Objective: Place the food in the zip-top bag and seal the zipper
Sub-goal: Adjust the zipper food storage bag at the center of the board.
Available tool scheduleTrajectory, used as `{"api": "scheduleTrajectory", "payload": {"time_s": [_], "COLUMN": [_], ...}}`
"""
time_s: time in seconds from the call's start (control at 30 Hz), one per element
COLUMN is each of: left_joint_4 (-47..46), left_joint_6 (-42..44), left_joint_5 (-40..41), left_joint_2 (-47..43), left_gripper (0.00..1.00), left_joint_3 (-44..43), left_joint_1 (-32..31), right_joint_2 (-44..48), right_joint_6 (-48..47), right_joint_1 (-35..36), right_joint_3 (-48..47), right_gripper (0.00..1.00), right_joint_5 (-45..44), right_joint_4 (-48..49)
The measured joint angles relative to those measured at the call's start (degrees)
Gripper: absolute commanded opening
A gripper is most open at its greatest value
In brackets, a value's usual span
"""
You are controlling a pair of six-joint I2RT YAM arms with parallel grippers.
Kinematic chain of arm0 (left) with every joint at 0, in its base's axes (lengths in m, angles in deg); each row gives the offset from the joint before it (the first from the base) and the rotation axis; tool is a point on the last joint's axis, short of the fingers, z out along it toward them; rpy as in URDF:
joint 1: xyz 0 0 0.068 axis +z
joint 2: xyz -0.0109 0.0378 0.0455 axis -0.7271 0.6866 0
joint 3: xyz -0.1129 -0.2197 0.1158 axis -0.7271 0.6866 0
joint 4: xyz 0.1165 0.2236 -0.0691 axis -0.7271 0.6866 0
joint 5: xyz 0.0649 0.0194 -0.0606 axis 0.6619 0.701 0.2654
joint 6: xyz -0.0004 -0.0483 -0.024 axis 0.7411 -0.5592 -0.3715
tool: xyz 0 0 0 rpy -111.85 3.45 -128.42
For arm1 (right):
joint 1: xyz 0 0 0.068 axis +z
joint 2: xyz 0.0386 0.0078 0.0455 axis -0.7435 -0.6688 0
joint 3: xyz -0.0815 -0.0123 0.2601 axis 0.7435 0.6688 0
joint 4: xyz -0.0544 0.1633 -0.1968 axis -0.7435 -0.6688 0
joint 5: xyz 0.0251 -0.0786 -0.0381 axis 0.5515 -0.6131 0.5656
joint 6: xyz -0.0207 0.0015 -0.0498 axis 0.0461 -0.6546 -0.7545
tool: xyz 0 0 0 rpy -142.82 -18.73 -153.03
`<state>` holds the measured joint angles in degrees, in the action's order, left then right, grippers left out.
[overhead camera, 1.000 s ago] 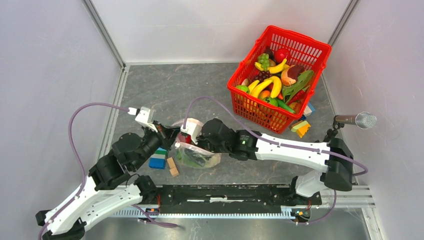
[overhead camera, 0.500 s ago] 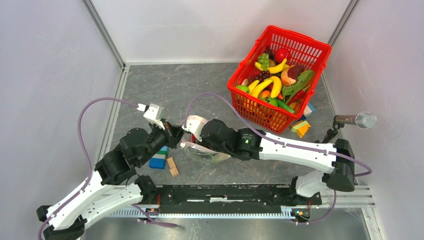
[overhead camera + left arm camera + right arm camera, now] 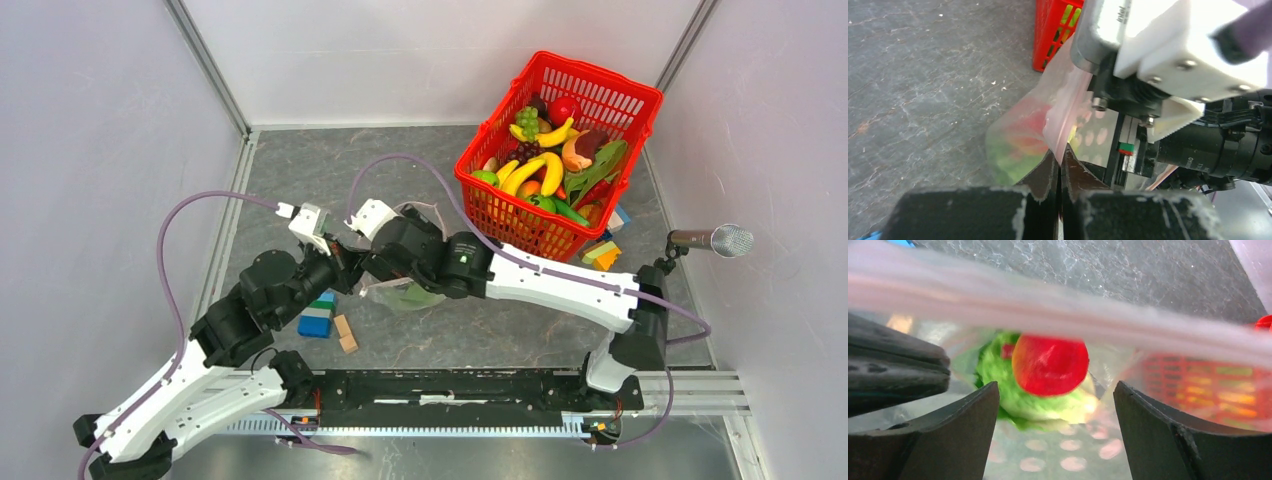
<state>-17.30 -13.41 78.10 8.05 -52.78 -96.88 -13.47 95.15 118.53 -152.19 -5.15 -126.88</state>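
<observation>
Tabletop mottled grey, walls white

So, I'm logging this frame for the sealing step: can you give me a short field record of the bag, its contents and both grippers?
zip-top bag: clear, pale dots, between the two grippers
contents: red apple against green lettuce, both inside
zipper: pink strip; sealed or not cannot be told
left gripper: shut on the zipper
right gripper: open, fingers wide apart, facing the bag
red basket: far right, holds more toy food
</observation>
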Motion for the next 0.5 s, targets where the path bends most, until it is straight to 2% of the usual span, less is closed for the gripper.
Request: {"api": "scheduleTrajectory", "payload": {"time_s": [0.07, 0.2, 0.4, 0.5], "left_joint_4": [0.8, 1.6, 4.0, 4.7], "left_joint_6": [0.4, 0.5, 0.5, 0.5], "left_joint_5": [0.9, 0.4, 0.1, 1.4], "left_joint_2": [-0.5, 0.0, -0.1, -0.2], "left_gripper": [0.02, 0.02, 0.02, 0.02], "left_joint_3": [0.0, 0.0, 0.0, 0.0], "left_joint_1": [0.7, 0.5, -0.2, -0.3], "right_joint_2": [-2.0, -0.8, 8.6, 15.1], "right_joint_6": [0.0, 0.3, 0.5, -0.2], "right_joint_1": [-0.1, -0.4, -1.2, -1.2], "right_joint_3": [-2.8, -0.3, 7.6, 10.3], "right_gripper": [0.89, 0.88, 0.84, 0.74], "right_joint_5": [-0.5, 0.9, 7.6, 10.8], "right_joint_4": [-2.6, -1.1, 9.7, 13.7]}}
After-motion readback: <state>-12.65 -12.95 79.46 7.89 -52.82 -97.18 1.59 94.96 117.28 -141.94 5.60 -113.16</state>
